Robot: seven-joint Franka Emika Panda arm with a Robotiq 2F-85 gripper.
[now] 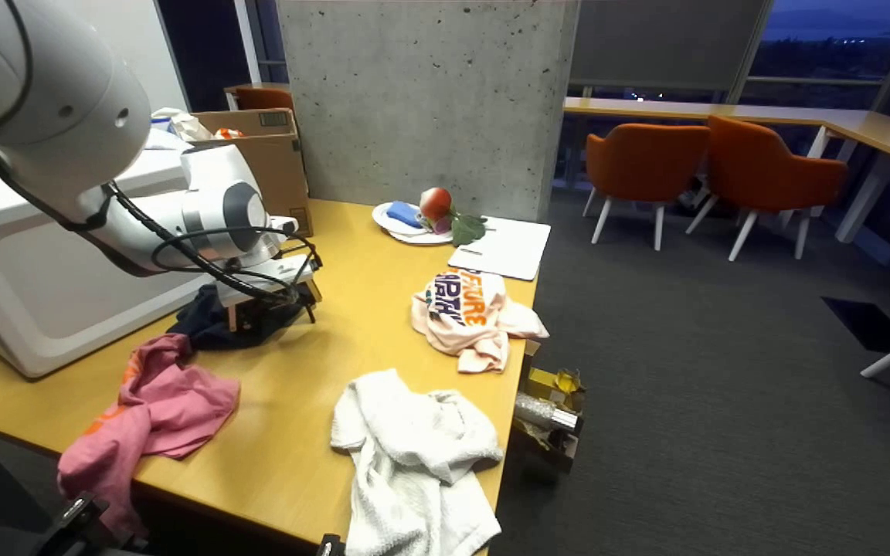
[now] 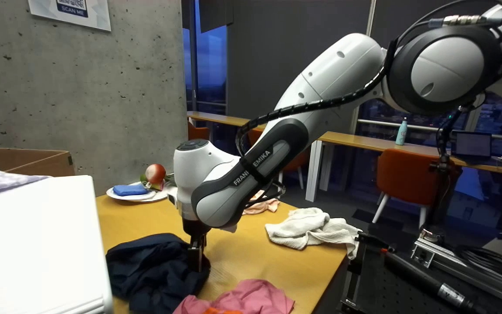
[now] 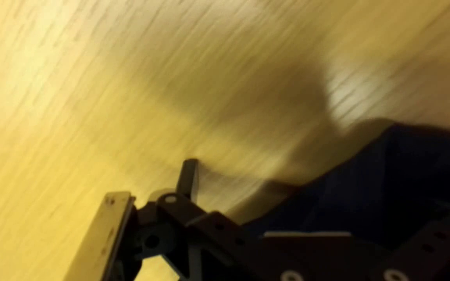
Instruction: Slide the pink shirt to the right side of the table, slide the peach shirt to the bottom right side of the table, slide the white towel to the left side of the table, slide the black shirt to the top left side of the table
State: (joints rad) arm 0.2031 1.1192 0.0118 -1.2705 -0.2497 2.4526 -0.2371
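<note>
gripper (image 2: 197, 261): i've got it pointing straight down at the edge of the black shirt (image 2: 155, 270), seen side-on in an exterior view
fingers (image 3: 189, 175): parted wide, holding nothing i can see; wrist view has one tip over bare wood, the opposite tip is lost in the dark cloth; can't tell if either touches the shirt
black shirt: bunched heap on the table (image 1: 352, 324), reads navy, just beside the white box (image 1: 90, 309), under my gripper in both exterior views
pink shirt (image 1: 155, 417): crumpled, orange print showing, one end hanging over the table edge; meets the black shirt or lies just beside it, can't tell which
peach shirt (image 1: 470, 316): at the table edge, purple and orange lettering facing up, just beside the white board (image 1: 518, 243); in an exterior view my arm (image 2: 294, 131) hides most of it
white towel (image 1: 414, 448): rumpled at the table corner, part of it dropping past the edge, well apart from the black shirt
plate (image 1: 414, 238): white, near the pillar (image 1: 422, 100), with a blue block (image 1: 405, 214) and a red and white round thing (image 1: 436, 202) on it
green leaf (image 1: 468, 229): beside the round thing, reaching over the white board
cardboard box (image 1: 263, 158): behind the white box, next to the pillar
chairs (image 1: 646, 166): orange, by the far desk (image 1: 692, 112)
bottle (image 2: 401, 133): light blue, upright on the far desk, laptop (image 2: 473, 145) near it
</note>
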